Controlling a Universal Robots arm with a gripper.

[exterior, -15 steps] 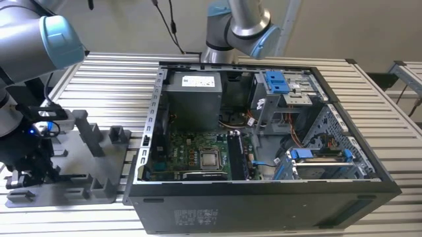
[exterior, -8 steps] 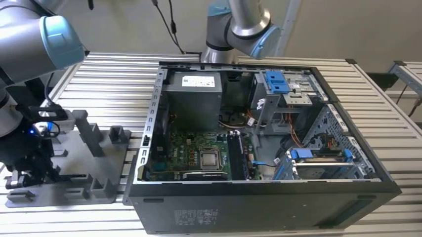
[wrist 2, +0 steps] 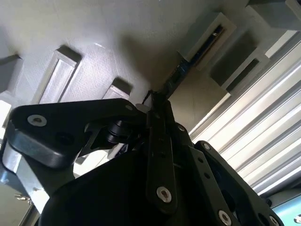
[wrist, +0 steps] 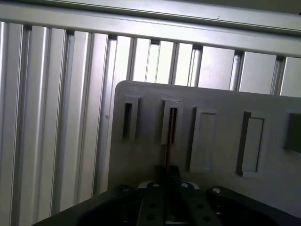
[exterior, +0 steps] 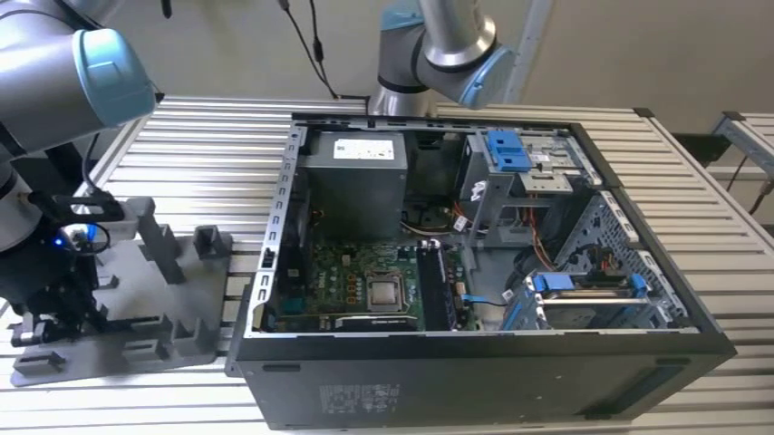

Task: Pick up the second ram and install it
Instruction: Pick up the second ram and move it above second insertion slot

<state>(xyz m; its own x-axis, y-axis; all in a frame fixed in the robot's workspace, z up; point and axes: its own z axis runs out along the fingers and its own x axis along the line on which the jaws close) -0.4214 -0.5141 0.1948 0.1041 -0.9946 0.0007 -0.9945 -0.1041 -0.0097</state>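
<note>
My black claw is pinching the second ram, a long, narrow circuit-board stick seen edge-on, thin and coppery along that edge. It runs straight out ahead of my fingertips, its far end in a slotted peg of the flat grey plastic tray. I judge it light, stiff and fragile, best held lightly across the board near one end.
</note>
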